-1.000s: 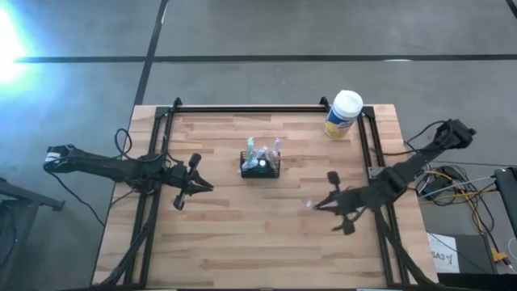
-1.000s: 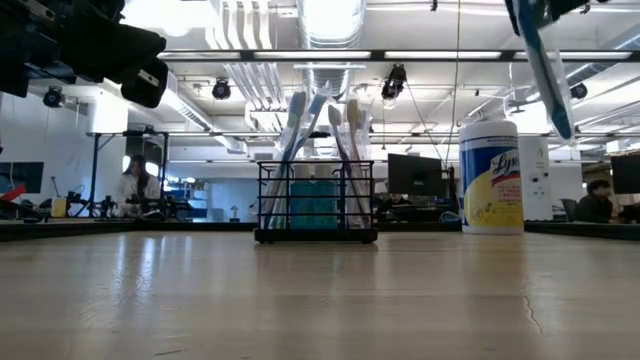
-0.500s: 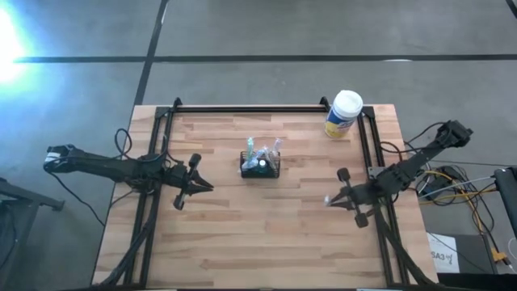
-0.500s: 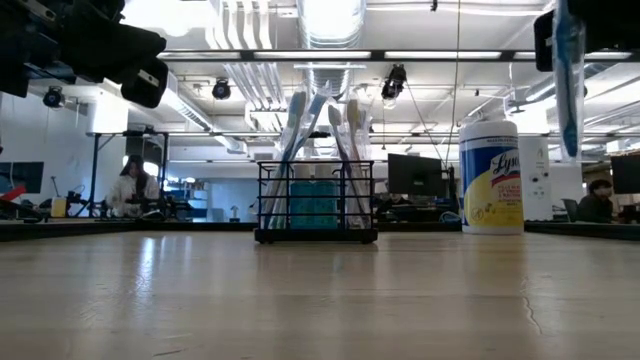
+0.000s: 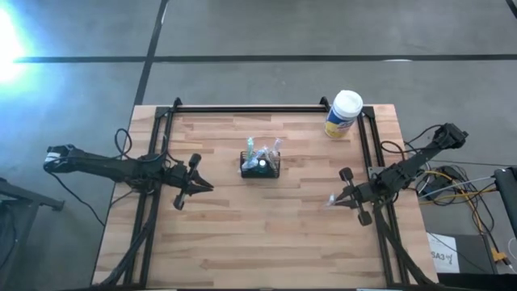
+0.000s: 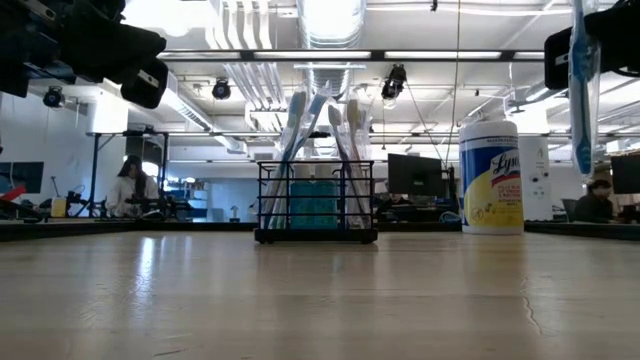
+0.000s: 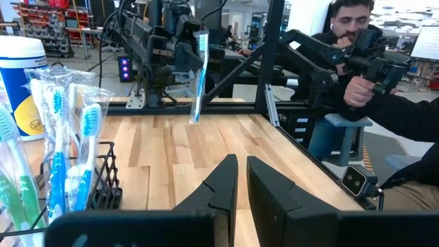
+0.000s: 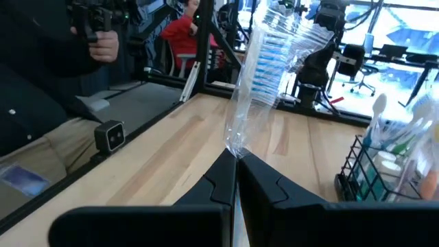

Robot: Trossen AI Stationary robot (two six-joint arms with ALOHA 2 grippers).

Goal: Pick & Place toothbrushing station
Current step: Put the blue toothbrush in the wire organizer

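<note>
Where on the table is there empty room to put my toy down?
The near half of the table, in front of the caddy, is bare wood. So is the far left corner. It is crowded by the caddy, the yellow canister, and both pincers, the right one holding a toothbrush.

Black wire-mesh caddy (image 5: 261,166) stands upright mid-table, holding wrapped toothbrushes.

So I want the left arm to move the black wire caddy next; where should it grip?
Probably the caddy's bare top rim on a short end wall, coming straight down. The toothbrushes stand up from its middle and splay out, so keep the fingers off the middle.
</note>
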